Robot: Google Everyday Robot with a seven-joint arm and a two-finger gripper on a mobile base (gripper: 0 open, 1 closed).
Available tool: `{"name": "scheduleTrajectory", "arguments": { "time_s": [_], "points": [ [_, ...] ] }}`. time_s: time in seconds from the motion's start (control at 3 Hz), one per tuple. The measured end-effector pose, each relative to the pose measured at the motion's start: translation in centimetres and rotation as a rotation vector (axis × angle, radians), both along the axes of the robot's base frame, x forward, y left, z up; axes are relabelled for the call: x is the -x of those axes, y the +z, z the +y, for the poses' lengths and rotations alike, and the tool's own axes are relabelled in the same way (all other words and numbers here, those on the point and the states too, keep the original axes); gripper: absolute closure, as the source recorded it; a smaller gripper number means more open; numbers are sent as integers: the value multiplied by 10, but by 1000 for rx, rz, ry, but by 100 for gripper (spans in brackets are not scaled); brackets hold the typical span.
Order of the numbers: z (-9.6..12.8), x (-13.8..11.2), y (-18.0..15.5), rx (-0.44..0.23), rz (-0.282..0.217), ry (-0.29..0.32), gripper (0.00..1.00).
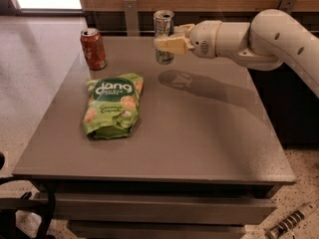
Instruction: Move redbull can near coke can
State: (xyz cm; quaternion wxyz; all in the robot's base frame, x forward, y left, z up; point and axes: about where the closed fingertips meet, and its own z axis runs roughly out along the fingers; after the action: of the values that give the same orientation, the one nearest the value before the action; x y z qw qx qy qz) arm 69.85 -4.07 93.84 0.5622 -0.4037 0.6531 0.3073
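Note:
The redbull can (163, 26) is a slim silver can held upright in the air above the back of the grey table (199, 133). My gripper (172, 40) is shut on it from the right side, with the white arm reaching in from the right. The coke can (93, 49) is red-orange with a silver top. It stands upright at the back left of the table, well to the left of the held can.
A green snack bag (112, 105) lies flat on the table's left half, in front of the coke can. A wooden wall panel with metal brackets (130, 11) runs behind the table. The table's far edge lies just behind both cans.

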Motion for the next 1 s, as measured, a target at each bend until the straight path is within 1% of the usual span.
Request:
{"name": "scheduleTrajectory", "arguments": {
  "time_s": [0.33,0.67,1.0],
  "points": [
    [39,-15,-15,-25,11,33,100],
    [73,-21,-22,-40,7,55,100],
    [103,-30,-32,-24,-12,58,100]
  ]
}}
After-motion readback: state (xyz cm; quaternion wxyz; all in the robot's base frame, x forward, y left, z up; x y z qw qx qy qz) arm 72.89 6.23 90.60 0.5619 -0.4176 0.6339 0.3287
